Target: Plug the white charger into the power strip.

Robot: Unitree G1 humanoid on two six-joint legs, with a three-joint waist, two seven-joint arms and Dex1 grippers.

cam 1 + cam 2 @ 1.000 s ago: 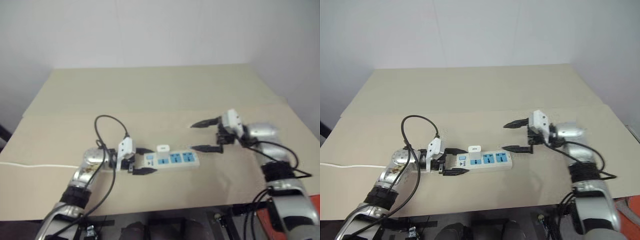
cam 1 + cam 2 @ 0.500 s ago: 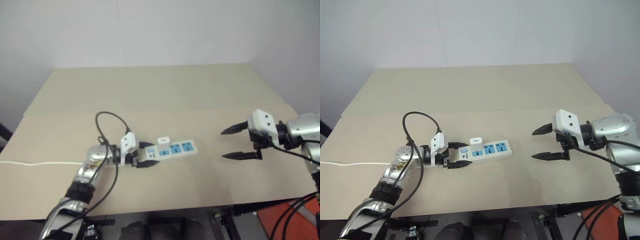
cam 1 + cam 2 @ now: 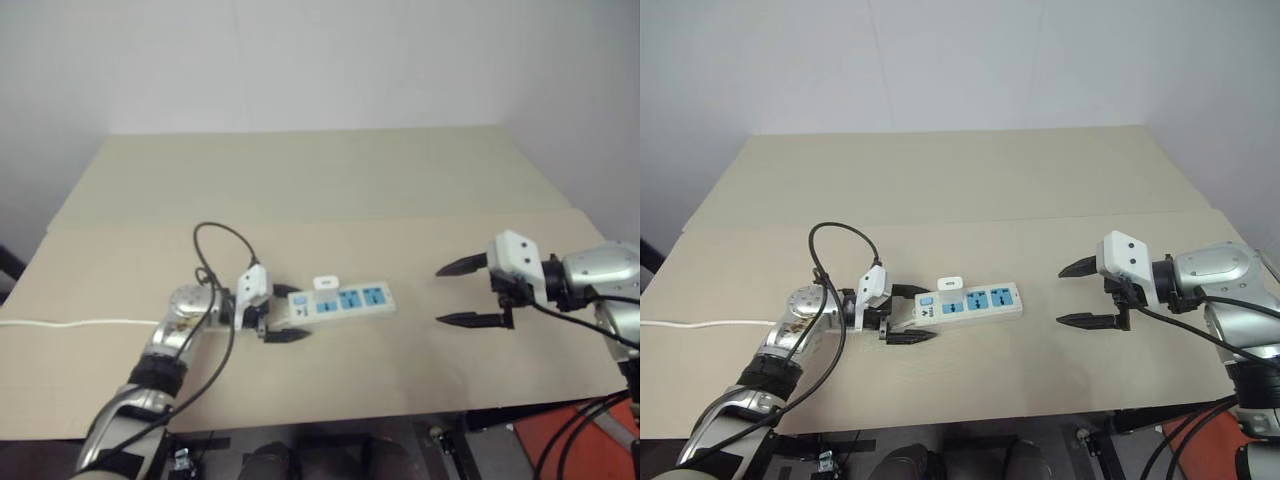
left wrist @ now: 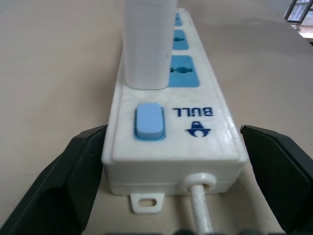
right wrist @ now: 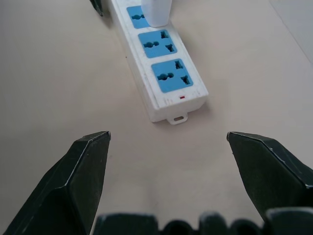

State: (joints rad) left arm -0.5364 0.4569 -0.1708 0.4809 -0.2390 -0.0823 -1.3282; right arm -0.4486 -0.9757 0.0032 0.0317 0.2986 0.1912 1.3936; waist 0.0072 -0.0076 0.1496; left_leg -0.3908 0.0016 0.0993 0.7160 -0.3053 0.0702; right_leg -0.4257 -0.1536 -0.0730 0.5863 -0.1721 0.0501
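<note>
The power strip (image 3: 968,302) lies flat on the beige table (image 3: 940,190), its three blue sockets facing up. The white charger (image 3: 951,284) stands upright in the socket nearest the blue switch. In the left wrist view the charger (image 4: 149,44) rises just behind that switch. My left gripper (image 3: 912,314) is open, one finger (image 4: 73,181) on each side of the strip's (image 4: 195,122) switch end. My right gripper (image 3: 1063,295) hangs open off the strip's far end, a short way to the right, nothing between its fingers (image 5: 83,176). The strip (image 5: 161,68) lies ahead of them.
A thin white cord (image 3: 700,323) runs from the strip's switch end off the table's left side. The table's front edge (image 3: 970,420) is close below both arms. An orange object (image 3: 1180,425) sits below it at the right.
My left gripper was partly open around the strip's switch end and has spread its fingers wider. My right gripper has pulled back to the right, away from the strip's far end.
</note>
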